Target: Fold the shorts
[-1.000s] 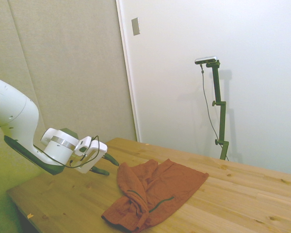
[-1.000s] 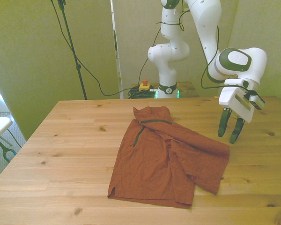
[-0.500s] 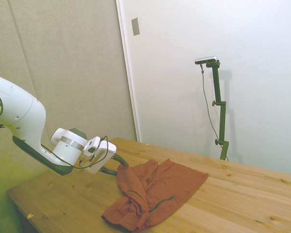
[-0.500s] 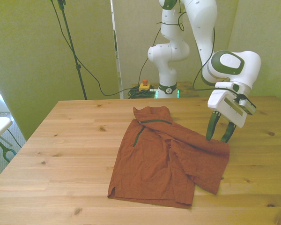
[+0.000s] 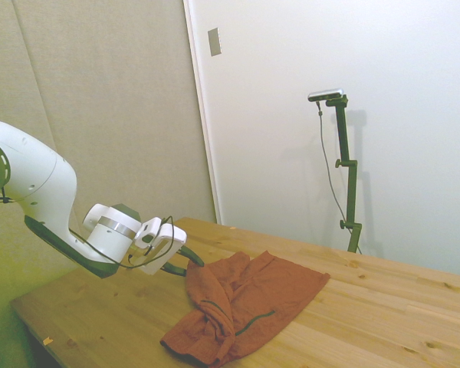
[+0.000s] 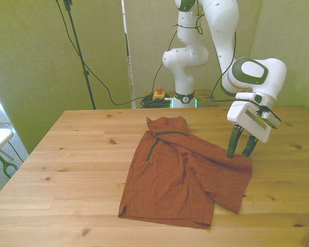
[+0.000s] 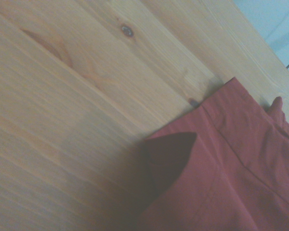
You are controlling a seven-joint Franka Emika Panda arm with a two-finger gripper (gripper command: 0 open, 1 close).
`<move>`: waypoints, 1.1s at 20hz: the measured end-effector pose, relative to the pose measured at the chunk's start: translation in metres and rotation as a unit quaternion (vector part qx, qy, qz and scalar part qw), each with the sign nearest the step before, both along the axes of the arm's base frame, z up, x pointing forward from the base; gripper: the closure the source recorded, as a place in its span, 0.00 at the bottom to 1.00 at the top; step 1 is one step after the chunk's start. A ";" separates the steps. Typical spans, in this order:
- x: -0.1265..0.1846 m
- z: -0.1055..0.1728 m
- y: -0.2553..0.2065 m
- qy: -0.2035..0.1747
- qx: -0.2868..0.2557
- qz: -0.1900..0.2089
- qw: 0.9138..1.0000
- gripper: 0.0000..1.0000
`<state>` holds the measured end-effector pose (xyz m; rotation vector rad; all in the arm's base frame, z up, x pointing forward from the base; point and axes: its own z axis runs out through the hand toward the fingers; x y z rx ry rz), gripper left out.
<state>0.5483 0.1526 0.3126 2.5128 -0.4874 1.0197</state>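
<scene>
while the tool (image 6: 239, 153) hangs with fingers spread over the corner of the shorts (image 6: 183, 172), at the front view's right, they lie rumpled on the bench (image 6: 67, 170); i'd lower straight, pinch only the top layer, then lift slowly.

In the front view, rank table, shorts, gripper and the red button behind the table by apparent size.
1. Table
2. Shorts
3. Gripper
4. Red button, though it sits farthest from the camera, so its true size is unsure.
</scene>
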 end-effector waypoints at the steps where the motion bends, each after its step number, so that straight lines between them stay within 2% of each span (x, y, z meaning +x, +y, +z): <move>1: 0.000 -0.001 0.001 0.000 0.000 0.000 1.000 1.00; 16: -0.002 -0.014 0.004 0.010 0.002 0.000 1.000 1.00; 22: 0.001 -0.006 0.000 0.002 0.004 -0.004 1.000 1.00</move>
